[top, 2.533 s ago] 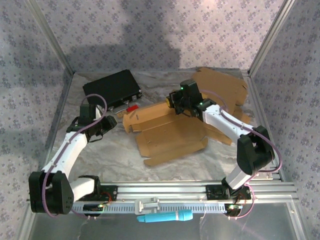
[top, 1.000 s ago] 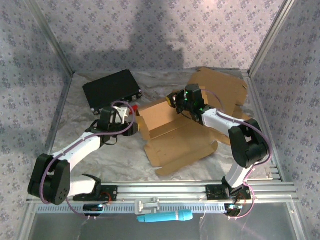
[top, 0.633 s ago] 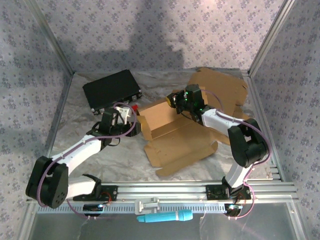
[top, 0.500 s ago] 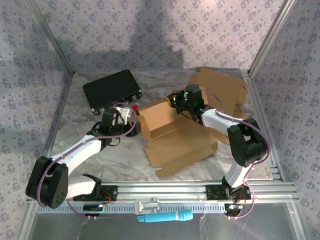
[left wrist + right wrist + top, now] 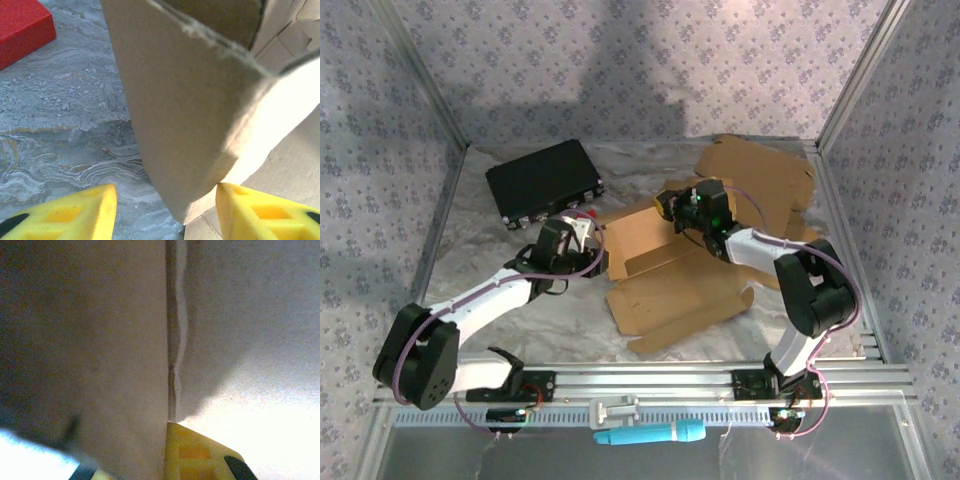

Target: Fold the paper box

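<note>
The brown paper box (image 5: 670, 280) lies half-folded at the table's middle, its back wall raised and its front panel flat. My right gripper (image 5: 677, 205) is at the top edge of that back wall. In the right wrist view the wall (image 5: 100, 340) stands against one yellow finger (image 5: 200, 455), and the other finger is hidden behind the card. My left gripper (image 5: 592, 250) is at the box's left end. In the left wrist view it (image 5: 167, 202) is open, with the corner of a raised side flap (image 5: 190, 125) hanging between the yellow fingers (image 5: 75, 215).
A black case (image 5: 545, 180) lies at the back left. A second flat cardboard sheet (image 5: 760, 175) lies at the back right. A red block (image 5: 20, 25) rests on the marbled table just left of the flap. A teal tool (image 5: 650, 435) sits beyond the front rail.
My left gripper has moved right, up to the box's left side flap. The box has shifted slightly right and toward the front.
</note>
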`<state>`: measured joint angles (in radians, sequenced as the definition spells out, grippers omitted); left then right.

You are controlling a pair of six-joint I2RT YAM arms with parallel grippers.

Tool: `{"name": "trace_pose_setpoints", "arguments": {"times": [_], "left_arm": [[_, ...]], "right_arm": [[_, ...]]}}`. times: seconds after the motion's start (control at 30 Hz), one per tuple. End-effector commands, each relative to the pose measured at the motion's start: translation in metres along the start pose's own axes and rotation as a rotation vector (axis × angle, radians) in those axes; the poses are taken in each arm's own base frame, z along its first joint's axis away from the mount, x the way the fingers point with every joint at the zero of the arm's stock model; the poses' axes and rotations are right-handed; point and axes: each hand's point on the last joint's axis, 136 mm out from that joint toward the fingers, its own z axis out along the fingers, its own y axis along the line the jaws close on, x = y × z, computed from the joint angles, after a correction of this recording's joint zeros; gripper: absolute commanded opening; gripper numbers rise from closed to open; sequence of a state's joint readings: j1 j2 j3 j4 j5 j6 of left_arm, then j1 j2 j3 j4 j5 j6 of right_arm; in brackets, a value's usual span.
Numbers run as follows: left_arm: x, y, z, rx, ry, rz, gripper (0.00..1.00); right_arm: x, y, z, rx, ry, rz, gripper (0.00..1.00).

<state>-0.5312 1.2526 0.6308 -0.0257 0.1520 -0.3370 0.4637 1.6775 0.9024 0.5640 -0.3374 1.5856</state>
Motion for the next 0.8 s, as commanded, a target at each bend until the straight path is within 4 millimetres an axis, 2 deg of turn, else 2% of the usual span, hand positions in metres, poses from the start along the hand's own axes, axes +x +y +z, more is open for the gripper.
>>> {"name": "trace_pose_setpoints", "arguments": {"times": [0.0,0.23,0.6,0.77], "left_arm": [[-0.022,0.005,-0.01,-0.073,-0.084,0.034,0.54],[-0.011,-0.005,-0.002,-0.093,-0.068,0.077,0.53],[-0.013,-0.011,0.012,-0.143,-0.08,0.103,0.53],[-0.011,-0.012,0.017,-0.174,-0.081,0.105,0.53]], "right_arm": [[0.016,0.011,-0.014,-0.078,0.044,-0.028,0.0],[0.017,0.006,-0.031,-0.187,0.041,-0.09,0.0],[0.024,-0.021,-0.037,-0.193,0.06,-0.143,0.0],[0.027,-0.03,-0.032,-0.193,0.082,-0.157,0.0]]}}
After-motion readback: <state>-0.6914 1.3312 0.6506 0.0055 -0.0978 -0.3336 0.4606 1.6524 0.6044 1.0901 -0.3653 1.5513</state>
